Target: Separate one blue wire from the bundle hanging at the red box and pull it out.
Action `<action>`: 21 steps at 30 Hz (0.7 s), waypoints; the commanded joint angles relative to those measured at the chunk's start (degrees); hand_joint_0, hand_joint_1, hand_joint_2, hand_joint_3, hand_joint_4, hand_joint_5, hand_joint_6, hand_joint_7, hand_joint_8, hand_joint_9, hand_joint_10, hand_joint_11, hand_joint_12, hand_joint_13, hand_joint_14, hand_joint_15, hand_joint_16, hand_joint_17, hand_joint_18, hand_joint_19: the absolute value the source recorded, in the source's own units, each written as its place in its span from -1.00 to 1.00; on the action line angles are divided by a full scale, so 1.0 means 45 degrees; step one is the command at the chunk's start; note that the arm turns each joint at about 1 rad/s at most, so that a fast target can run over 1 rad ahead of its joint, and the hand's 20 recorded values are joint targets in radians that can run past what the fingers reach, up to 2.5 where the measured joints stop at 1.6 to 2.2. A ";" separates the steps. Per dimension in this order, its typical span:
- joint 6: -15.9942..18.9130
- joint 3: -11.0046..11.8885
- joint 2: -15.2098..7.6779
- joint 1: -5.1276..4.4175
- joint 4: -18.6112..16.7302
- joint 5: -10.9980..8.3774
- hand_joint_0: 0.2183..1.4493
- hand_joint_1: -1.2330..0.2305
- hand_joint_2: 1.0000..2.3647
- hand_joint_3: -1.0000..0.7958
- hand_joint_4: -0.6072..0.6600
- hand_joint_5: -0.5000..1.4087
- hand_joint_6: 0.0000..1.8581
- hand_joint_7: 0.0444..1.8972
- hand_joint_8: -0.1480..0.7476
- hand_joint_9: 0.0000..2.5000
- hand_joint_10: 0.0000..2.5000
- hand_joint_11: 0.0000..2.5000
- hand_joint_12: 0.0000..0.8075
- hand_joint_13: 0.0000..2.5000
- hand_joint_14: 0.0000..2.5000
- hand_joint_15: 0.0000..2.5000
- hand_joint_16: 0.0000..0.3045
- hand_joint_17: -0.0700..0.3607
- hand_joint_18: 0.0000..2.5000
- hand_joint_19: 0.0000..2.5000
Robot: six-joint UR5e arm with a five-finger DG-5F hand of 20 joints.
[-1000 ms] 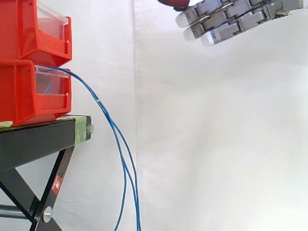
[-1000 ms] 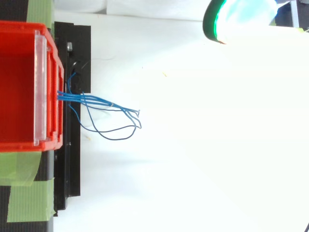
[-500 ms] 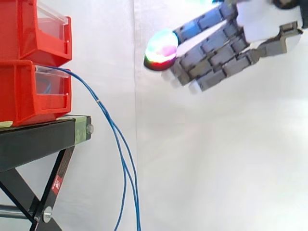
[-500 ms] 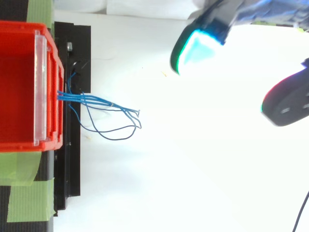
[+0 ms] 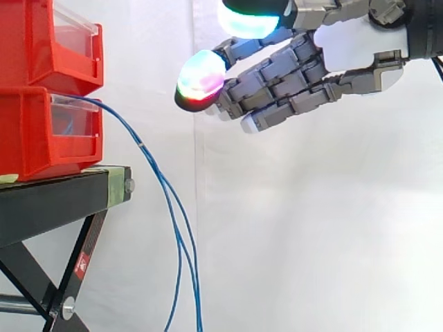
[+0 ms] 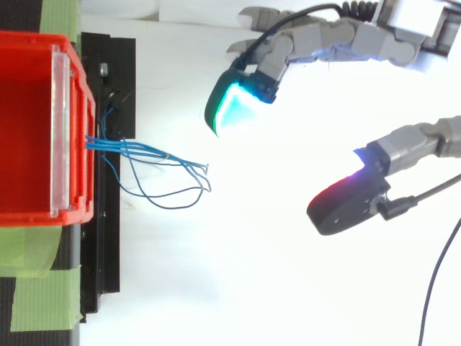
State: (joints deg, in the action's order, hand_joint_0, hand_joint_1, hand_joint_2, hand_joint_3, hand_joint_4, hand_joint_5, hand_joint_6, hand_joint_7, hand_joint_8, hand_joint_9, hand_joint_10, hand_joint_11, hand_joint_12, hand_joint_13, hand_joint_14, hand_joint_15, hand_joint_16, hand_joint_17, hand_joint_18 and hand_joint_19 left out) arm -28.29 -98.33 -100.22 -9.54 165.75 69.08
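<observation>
Hand (image 5: 346, 48) up at 1 o'clock in side view, fingers (image 5: 201, 77) spread wide, nrly straight, holding nothing, well apart from blue wire bundle (image 5: 168, 200). Bundle sits at hand's 8 o'clock, hangs out of lower red box (image 5: 34, 135), drooping down w/ white curtain (image 5: 311, 228) behind.

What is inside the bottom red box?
Blue wires lead into the bottom red box, faintly showing behind its clear front. Its red walls hide whatever else is inside.

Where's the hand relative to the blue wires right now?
In the side view the hand hangs open at upper right, above and right of the blue wires drooping from the lower red box, touching none of them.
</observation>
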 commanded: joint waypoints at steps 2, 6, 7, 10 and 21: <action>-0.0726 -0.0591 0.0005 -0.0281 -0.2047 -0.0215 -0.45 -0.27 -1.00 -0.44 0.45 -0.68 -0.46 -0.05 -0.05 -0.75 -1.00 -0.89 -0.19 -0.96 -1.00 -0.92 -0.68 -0.17 -0.98 -0.73; -0.1234 -0.0786 -0.0308 -0.0399 -0.2516 -0.0391 -0.45 -0.25 -1.00 -0.44 0.45 -0.68 -0.46 -0.05 -0.05 -0.75 -1.00 -0.89 -0.19 -0.96 -1.00 -0.92 -0.68 -0.17 -0.97 -0.73; -0.1234 -0.0786 -0.0444 -0.0418 -0.2477 -0.0410 -0.45 -0.25 -1.00 -0.44 0.45 -0.68 -0.46 -0.05 -0.05 -0.75 -1.00 -0.89 -0.19 -0.96 -1.00 -0.92 -0.68 -0.17 -0.97 -0.73; -0.1156 -0.0786 -0.0933 -0.0399 -0.2516 -0.0449 -0.46 -0.25 -1.00 -0.44 0.45 -0.68 -0.46 -0.06 -0.05 -0.75 -1.00 -0.89 -0.19 -0.96 -1.00 -0.91 -0.68 -0.17 -0.97 -0.73; -0.0765 -0.0786 -0.1616 -0.0281 -0.3571 -0.0547 -0.46 -0.22 -1.00 -0.44 0.45 -0.67 -0.46 -0.06 -0.04 -0.74 -1.00 -0.88 -0.19 -0.96 -1.00 -0.91 -0.68 -0.16 -0.97 -0.73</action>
State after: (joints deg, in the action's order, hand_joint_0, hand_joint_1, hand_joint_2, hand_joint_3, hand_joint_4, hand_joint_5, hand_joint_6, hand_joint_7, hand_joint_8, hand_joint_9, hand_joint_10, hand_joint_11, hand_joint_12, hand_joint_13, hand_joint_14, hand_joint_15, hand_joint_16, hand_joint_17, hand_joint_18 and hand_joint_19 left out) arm -31.84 -101.86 -107.38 -11.12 150.76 66.73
